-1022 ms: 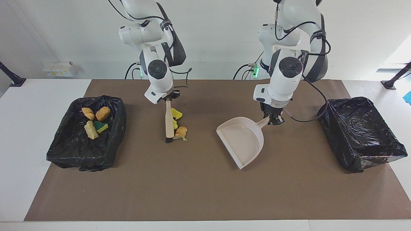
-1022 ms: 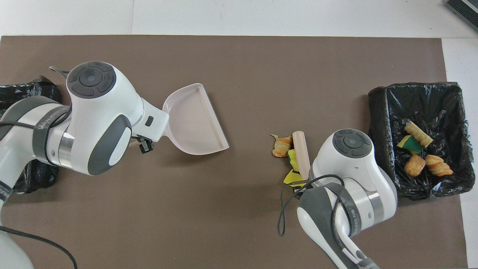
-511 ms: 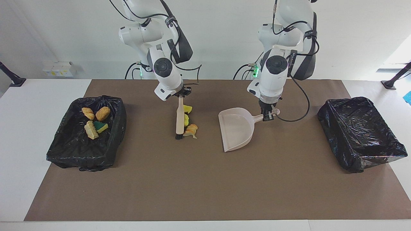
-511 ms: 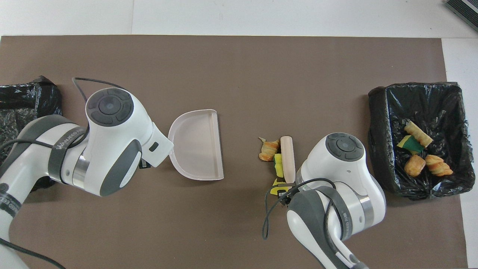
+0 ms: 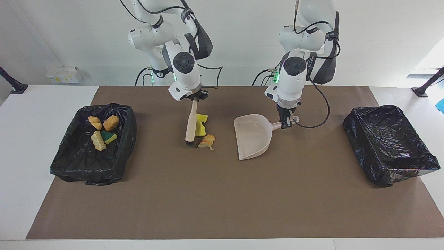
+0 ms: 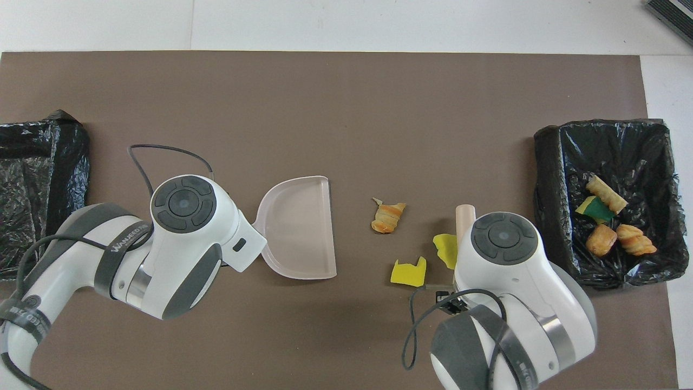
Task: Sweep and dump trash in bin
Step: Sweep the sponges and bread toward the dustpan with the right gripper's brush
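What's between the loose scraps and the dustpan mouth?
Nothing visible. Only bare mat lies between the croissant piece, the two yellow sponge bits and the dustpan. The brush, held by the right pincer, stands toward the right arm's end of them.

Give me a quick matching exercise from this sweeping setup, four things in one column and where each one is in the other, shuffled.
Things:
1. dustpan
2. brush
3. croissant piece
4. green and yellow sponge chunk

Places:
A. in the bin at the right arm's end
B. held by the left gripper
C. loose on the mat between brush and dustpan
D. held by the right gripper

Pairs: 1-B, 2-D, 3-C, 4-A
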Action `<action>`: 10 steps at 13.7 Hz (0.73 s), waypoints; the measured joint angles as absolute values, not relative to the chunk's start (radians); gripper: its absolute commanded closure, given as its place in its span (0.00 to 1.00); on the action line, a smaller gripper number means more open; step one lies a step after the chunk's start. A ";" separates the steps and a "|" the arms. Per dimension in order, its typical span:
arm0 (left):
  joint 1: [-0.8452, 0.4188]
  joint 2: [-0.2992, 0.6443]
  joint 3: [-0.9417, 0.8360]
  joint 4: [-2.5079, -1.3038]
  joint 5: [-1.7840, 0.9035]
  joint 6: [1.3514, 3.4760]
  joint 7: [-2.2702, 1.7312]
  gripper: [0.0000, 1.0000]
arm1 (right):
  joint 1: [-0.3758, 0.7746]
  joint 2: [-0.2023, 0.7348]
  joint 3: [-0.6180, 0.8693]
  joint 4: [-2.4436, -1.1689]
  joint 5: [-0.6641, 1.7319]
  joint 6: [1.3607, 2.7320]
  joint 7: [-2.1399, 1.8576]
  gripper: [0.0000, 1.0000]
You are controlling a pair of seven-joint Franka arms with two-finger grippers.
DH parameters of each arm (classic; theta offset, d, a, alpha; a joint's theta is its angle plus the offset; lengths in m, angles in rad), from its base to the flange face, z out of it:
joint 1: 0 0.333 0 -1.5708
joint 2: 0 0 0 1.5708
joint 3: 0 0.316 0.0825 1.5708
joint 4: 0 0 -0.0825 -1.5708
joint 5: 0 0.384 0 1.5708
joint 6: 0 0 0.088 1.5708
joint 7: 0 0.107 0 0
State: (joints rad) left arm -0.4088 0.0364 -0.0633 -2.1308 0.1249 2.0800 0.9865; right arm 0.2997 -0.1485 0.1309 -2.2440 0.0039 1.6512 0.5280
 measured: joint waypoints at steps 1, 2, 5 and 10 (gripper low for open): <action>-0.415 0.036 -0.064 -2.133 0.125 2.080 0.971 1.00 | 0.299 -0.150 0.133 -2.265 0.003 1.658 0.530 1.00; -0.419 0.036 -0.065 -2.135 0.125 2.080 0.962 1.00 | 0.300 -0.149 0.136 -2.285 0.004 1.684 0.538 1.00; -0.431 0.036 -0.065 -2.144 0.125 2.085 0.945 1.00 | 0.315 -0.125 0.141 -2.323 0.062 1.790 0.553 1.00; -0.431 0.036 -0.064 -2.149 0.125 2.088 0.945 1.00 | 0.348 -0.068 0.147 -2.313 0.271 1.895 0.549 1.00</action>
State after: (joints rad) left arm -0.4310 0.0358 -0.0643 -2.1495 0.1249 2.0876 0.9449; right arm 0.3476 -0.0681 0.1468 -2.3127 0.2709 1.8952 0.5490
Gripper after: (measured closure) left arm 0.687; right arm 0.740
